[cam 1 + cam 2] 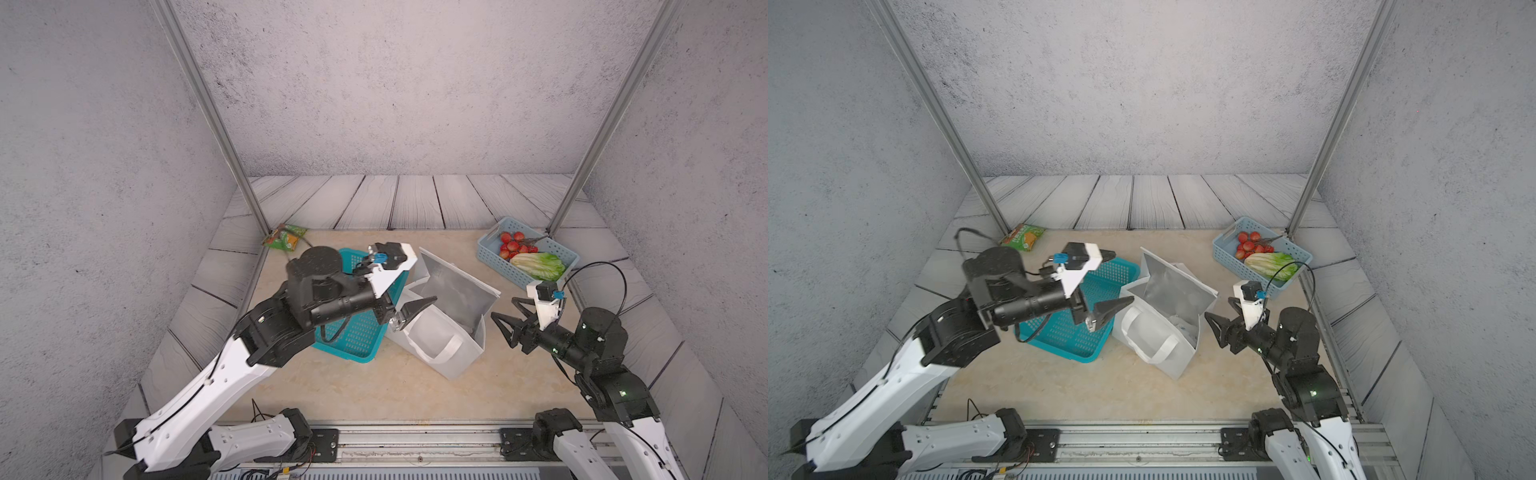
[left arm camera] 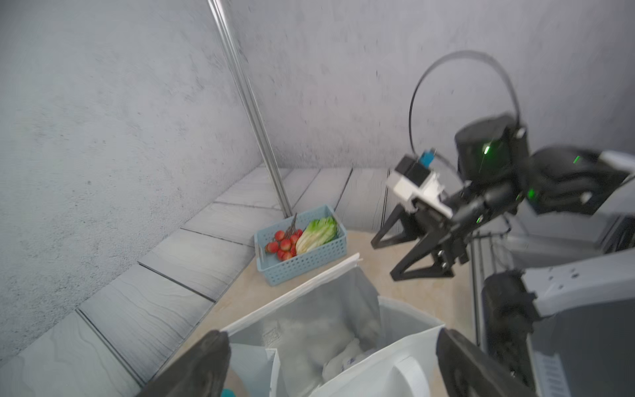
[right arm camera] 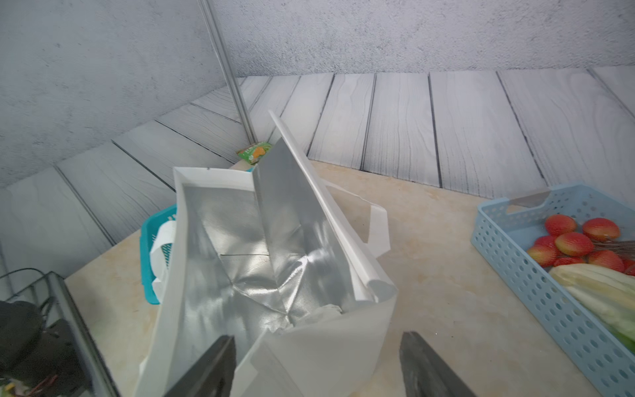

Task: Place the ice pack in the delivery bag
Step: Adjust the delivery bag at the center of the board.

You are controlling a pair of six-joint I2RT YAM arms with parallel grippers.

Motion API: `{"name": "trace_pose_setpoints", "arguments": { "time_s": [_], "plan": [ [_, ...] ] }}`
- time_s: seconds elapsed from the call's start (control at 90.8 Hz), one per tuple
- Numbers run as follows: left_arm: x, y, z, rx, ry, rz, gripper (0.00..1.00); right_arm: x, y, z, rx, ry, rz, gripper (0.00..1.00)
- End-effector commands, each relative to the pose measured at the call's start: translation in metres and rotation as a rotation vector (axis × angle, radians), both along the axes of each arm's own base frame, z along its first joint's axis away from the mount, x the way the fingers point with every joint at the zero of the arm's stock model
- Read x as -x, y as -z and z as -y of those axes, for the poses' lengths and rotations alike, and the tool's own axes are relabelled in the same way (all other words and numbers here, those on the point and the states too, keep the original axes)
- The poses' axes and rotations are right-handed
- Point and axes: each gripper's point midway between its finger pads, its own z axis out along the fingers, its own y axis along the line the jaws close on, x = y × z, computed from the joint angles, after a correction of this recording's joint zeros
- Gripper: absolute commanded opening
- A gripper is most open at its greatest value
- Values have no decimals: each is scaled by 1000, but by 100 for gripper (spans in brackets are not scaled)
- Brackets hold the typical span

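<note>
teal basket | blue basket: tomatoes, lettuce | snack packet

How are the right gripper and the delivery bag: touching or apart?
Apart: the left wrist view shows bare table between the right gripper and the delivery bag.

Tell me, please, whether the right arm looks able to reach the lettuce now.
Probably yes: the right gripper stands open and empty, the lettuce lies uncovered in the pale blue basket nearby, but the gripper points away.
</note>
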Motion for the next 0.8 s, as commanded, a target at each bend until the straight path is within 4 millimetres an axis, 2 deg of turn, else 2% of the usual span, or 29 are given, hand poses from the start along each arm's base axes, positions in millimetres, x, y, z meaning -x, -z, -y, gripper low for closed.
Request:
{"name": "trace_pose_setpoints", "arguments": {
  "time_s": [0.0, 0.011, 0.121, 0.154, 0.264, 0.341, 0.429, 0.55, 0.605, 0.638, 0.716, 0.793],
  "plan": [
    [-29, 45, 18, -294, 219, 138, 100, -8, -1, 5, -56, 69, -119, 75],
    [-32, 51, 23, -308, 243, 136, 100, -10, -3, 7, -60, 87, -120, 75],
    [-39, 54, 60, -307, 438, 211, 100, -16, -29, 18, -72, 162, -54, 76],
    [-47, 65, 72, -315, 454, 195, 100, -18, -31, 23, -64, 190, -43, 77],
    [-72, 92, 101, -362, 457, 201, 100, -24, -21, 47, -90, 364, -89, 76],
    [-92, 102, 113, -402, 427, 225, 100, -25, -17, 41, -152, 345, -114, 73],
    [-105, 110, 122, -418, 417, 232, 100, -18, -10, 30, -170, 280, -162, 71],
    [-104, 131, 124, -451, 438, 186, 87, -2, -1, 29, -183, 267, -208, 72],
    [-106, 142, 124, -471, 438, 166, 78, 4, 7, 28, -279, 297, -298, 78],
    [-107, 146, 124, -478, 436, 161, 76, 6, 12, 25, -353, 306, -364, 79],
    [-109, 146, 125, -477, 429, 163, 70, 13, 13, 5, -520, 230, -504, 79],
    [-108, 144, 126, -468, 433, 165, 63, 16, 9, -3, -563, 200, -573, 79]
  ]
}}
